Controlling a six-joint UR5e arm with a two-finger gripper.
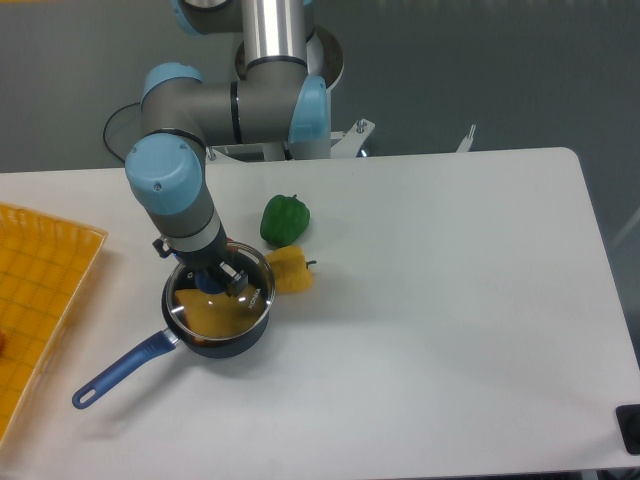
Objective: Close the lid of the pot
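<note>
Glass lid (222, 295) (blue knob) covers dark pot (215, 338).

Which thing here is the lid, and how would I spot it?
Follow the arm down to its gripper, above the pot with the long blue handle. The lid is the clear glass disc there, over the pot's mouth. Its thin metal rim and see-through glass set it apart from the green pepper and yellow pepper beside it.

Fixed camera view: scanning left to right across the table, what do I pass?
Yellow tray → blue pot handle → pot with the lid over it, the tool at the lid's knob → yellow pepper → bare white table. The green pepper sits farther back, overlapping the pot and the yellow pepper sideways.
</note>
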